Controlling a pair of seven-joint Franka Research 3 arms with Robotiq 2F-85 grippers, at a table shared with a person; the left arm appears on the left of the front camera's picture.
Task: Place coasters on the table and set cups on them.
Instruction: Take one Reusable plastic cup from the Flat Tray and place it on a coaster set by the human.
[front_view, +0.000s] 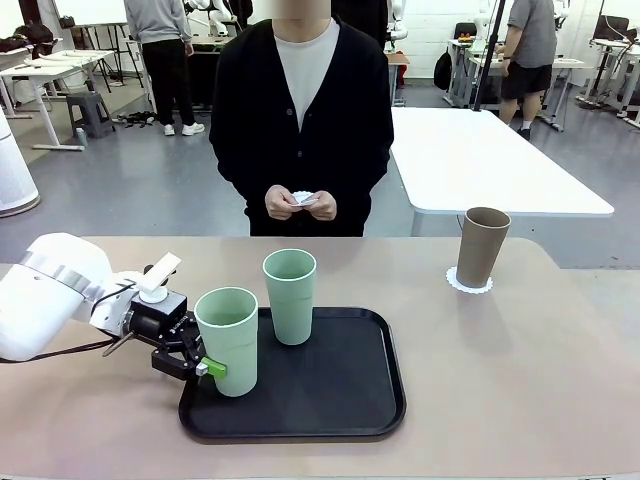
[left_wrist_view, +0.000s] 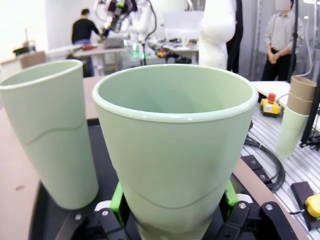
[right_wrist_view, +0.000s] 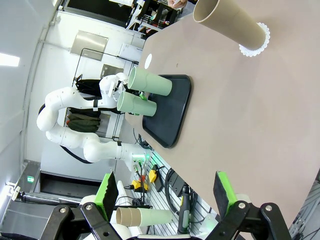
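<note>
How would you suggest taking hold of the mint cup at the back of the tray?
Probably the lower half of the rear mint cup, side-on from the robot's right: it stands upright, handleless, narrowing downward, and the other mint cup crowds its left.

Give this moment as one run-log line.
left gripper: shut on near mint green cup on black tray | right gripper: open | taupe cup: on coaster | person's hands: holding white disc

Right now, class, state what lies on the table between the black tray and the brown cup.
Nothing: in the front view, the table between the black tray and the brown cup is bare.
</note>
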